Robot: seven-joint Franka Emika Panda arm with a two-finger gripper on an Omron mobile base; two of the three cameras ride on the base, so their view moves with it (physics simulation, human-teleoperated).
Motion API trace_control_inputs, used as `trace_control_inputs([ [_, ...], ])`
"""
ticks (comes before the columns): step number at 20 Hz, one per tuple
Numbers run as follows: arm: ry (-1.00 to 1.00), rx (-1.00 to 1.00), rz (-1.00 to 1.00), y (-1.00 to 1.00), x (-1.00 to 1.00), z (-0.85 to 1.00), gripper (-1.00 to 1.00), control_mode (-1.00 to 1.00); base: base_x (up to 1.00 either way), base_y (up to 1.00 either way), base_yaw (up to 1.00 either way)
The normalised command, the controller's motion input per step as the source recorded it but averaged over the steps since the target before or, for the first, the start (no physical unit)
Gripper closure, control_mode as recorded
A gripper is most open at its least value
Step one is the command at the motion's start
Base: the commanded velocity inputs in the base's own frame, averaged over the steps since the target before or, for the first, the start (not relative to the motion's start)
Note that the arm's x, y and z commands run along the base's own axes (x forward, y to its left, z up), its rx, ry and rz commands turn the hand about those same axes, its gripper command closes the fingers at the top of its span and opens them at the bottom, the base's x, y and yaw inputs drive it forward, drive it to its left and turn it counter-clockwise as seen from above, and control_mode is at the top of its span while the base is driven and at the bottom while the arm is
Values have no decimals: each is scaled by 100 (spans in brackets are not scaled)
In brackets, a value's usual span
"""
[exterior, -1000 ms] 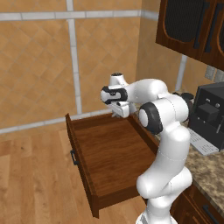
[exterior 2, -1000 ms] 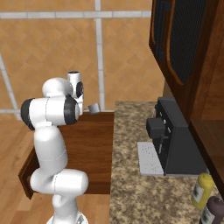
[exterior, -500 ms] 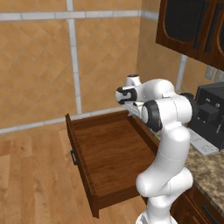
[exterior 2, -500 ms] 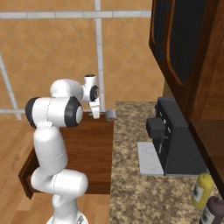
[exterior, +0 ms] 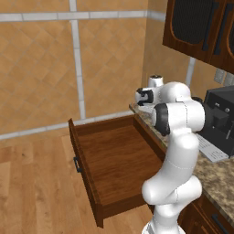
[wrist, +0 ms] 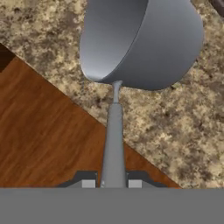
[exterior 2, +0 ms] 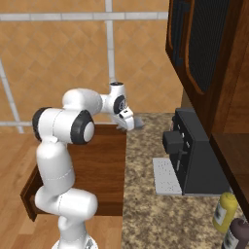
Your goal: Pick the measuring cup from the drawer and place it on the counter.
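While the two-finger gripper [wrist: 112, 183] pinches its thin straight handle, the shiny silver-grey metal measuring cup [wrist: 140, 41] hangs over the speckled brown-and-beige granite counter [wrist: 183, 131], right beside the smooth reddish-brown wooden drawer [wrist: 48, 135].

The white arm rises from its base, bends at the dark elbow joint and reaches forward to the far end of the counter. The pincer [wrist: 113, 183] points down at the far end of the arm, its 2 fingers closed tight on the thin handle of the measuring cup [wrist: 142, 41].
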Motion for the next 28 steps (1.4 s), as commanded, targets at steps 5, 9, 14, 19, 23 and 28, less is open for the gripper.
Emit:
trace_control_inputs([
  [5, -8, 0, 16, -44, 45, -23, 100, -100, 0, 0, 0],
  [9, 0, 0, 2, -23, 38, -40, 100, -100, 0, 0, 0],
  [14, -1, 0, 0, -24, 3, -39, 100, -100, 0, 0, 0],
  [19, 0, 0, 3, -16, 8, -51, 100, -100, 0, 0, 0],
  [23, 0, 0, 5, -2, 36, 4, -100, -100, 0, 0, 0],
  [28, 0, 0, 0, -32, 15, 13, -100, -100, 0, 0, 0],
])
